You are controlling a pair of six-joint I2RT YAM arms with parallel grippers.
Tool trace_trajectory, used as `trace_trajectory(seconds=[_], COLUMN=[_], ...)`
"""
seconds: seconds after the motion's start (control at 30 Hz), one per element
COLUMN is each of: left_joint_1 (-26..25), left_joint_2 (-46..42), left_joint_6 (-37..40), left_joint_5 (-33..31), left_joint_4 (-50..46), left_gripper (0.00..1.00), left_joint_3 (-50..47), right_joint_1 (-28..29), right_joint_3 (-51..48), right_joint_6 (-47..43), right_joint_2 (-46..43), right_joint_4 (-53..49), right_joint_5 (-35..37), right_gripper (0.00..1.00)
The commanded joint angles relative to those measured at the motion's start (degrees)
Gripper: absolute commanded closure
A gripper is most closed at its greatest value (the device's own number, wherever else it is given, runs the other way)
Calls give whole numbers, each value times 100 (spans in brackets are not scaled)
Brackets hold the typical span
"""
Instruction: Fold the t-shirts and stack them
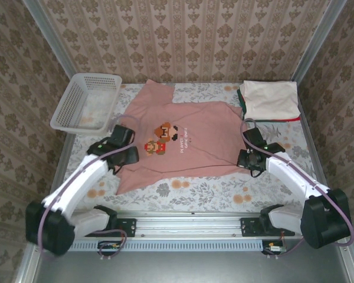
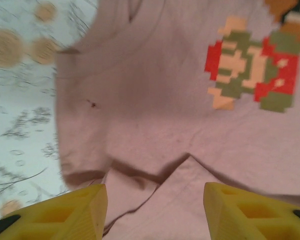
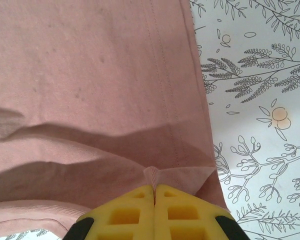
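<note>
A dusty-pink t-shirt [image 1: 183, 138] with a pixel-character print [image 1: 159, 141] lies spread on the floral table cover. Its print [image 2: 252, 75] also shows in the left wrist view. My left gripper [image 1: 123, 154] hovers open over the shirt's left side, where a folded flap of pink cloth [image 2: 155, 200] lies between the yellow fingers [image 2: 85, 212]. My right gripper [image 1: 246, 160] is shut on a pinched hem of the pink shirt [image 3: 155, 176] at its right edge. A folded cream tee [image 1: 271, 99] tops a stack with green and red edges at the back right.
A white lattice basket [image 1: 85, 101] stands at the back left. The floral cover [image 1: 194, 191] shows bare along the front, near the metal rail [image 1: 189, 221]. Patterned walls close in the sides and back.
</note>
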Motion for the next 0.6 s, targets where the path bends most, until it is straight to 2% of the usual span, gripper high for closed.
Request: trace_trajectory(seconds=[0.0,0.13,0.2,0.3,0.33,0.37,0.43,0.57], left_joint_1=[39,319,460,312,178,2,-344,-419], left_joint_2=[151,73,172,393,440,453,465,819], left_joint_6=[93,65,132,246,240,237,222,200], left_joint_5=[-30,62,395,464,363,221,199,448], left_joint_4=[414,924,1159,1264,1218,1183,1326,1662], left_gripper=[48,49,51,68,70,68,60,55], left_joint_3=[-285,-740,-868,-879,-851,-809,-773,-835], right_joint_1=[11,12,13,11,4,8,5,4], right_joint_3=[-121,-186,-221,-231,-231,-231,-239,-257], right_joint_6=[104,95,97,93,93,93,93,102], right_joint_2=[-112,-105,-88,-47,-38,-14,31,105], right_joint_4=[50,82,107,134,145,151,180,229], right_joint_5=[-82,-98,-99,-81,-78,-77,-81,-108], right_gripper=[93,93,93,93,93,93,93,93])
